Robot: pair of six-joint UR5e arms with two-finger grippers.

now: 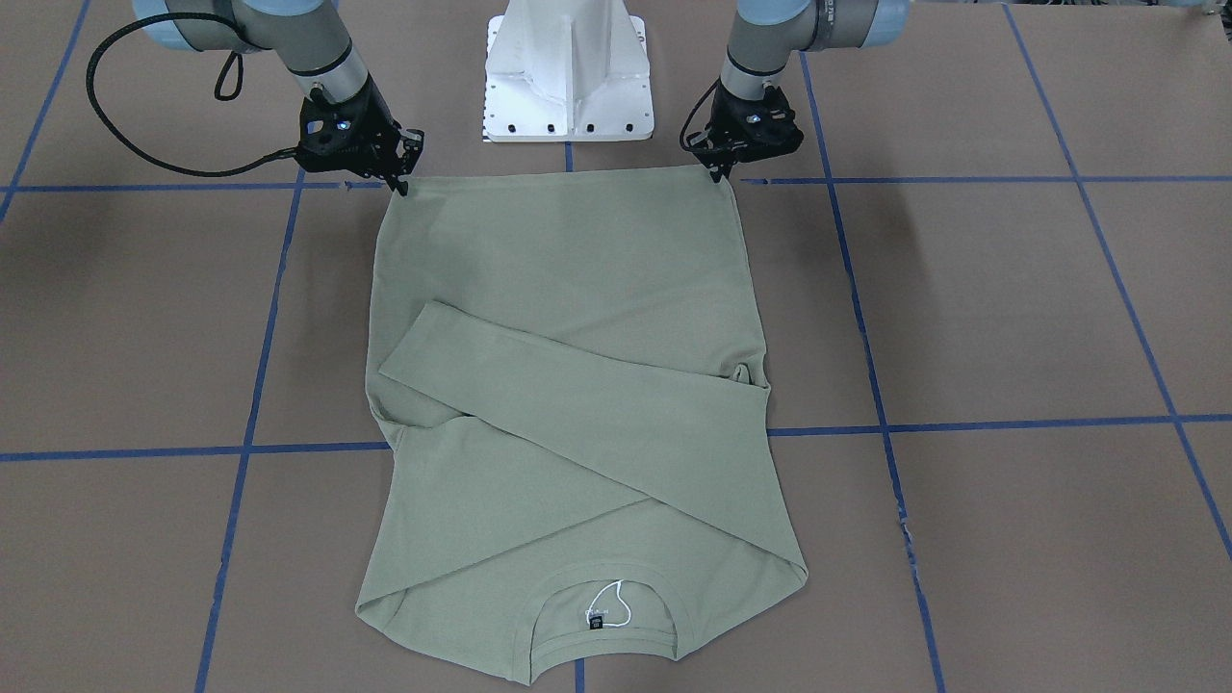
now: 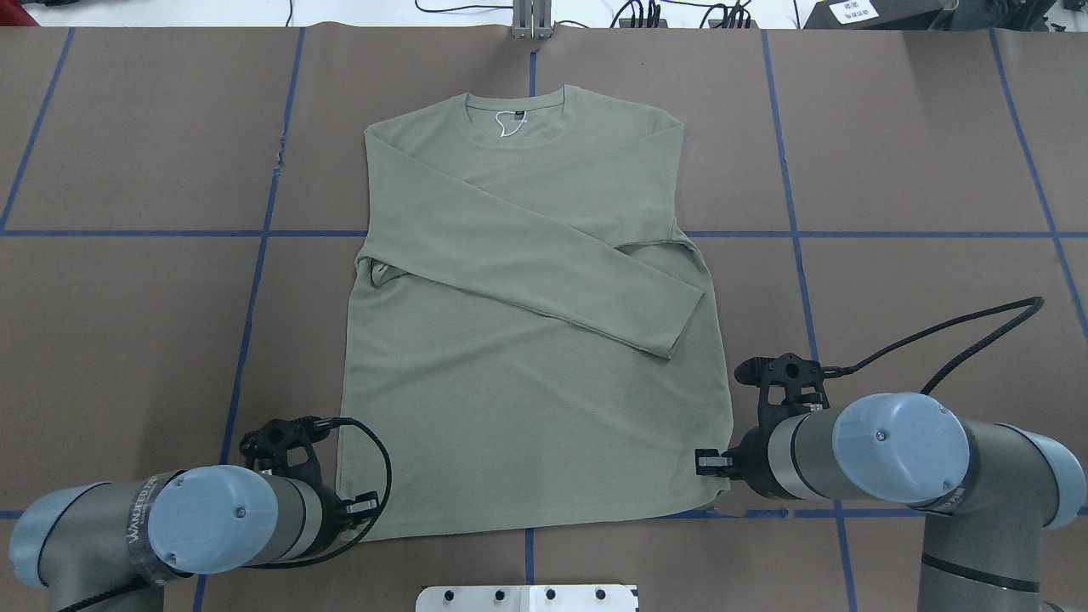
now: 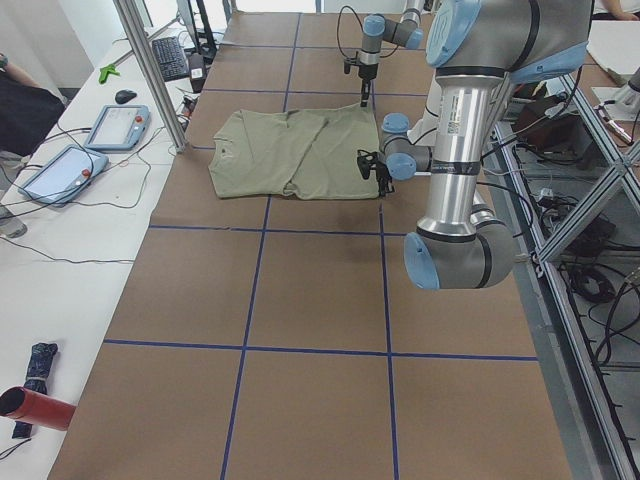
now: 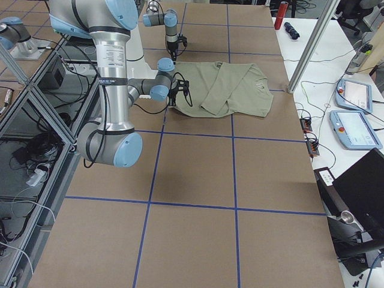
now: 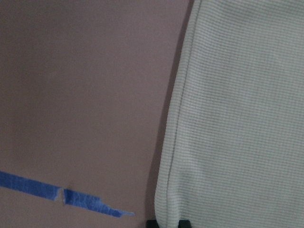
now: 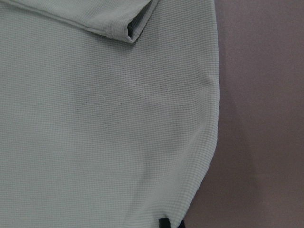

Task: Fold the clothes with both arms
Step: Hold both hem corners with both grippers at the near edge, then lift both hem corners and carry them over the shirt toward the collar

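The sage-green long-sleeved shirt (image 1: 577, 279) lies flat on the brown table, collar (image 2: 516, 106) away from the robot. Both sleeves are folded across the chest, and one cuff (image 2: 680, 327) rests on the body. My left gripper (image 1: 717, 175) is closing on the hem corner on my left side, seen at the bottom edge (image 5: 166, 223) of the left wrist view. My right gripper (image 1: 399, 185) is shut on the other hem corner (image 6: 171, 222). From overhead, the left gripper (image 2: 361, 507) and right gripper (image 2: 710, 463) sit at the near hem's two ends.
The white pedestal (image 1: 568, 77) stands just behind the hem, between the arms. Blue tape lines (image 1: 1011, 422) cross the brown table. A side bench with tablets (image 3: 95, 140) and a red cylinder (image 3: 35, 408) runs along the far side.
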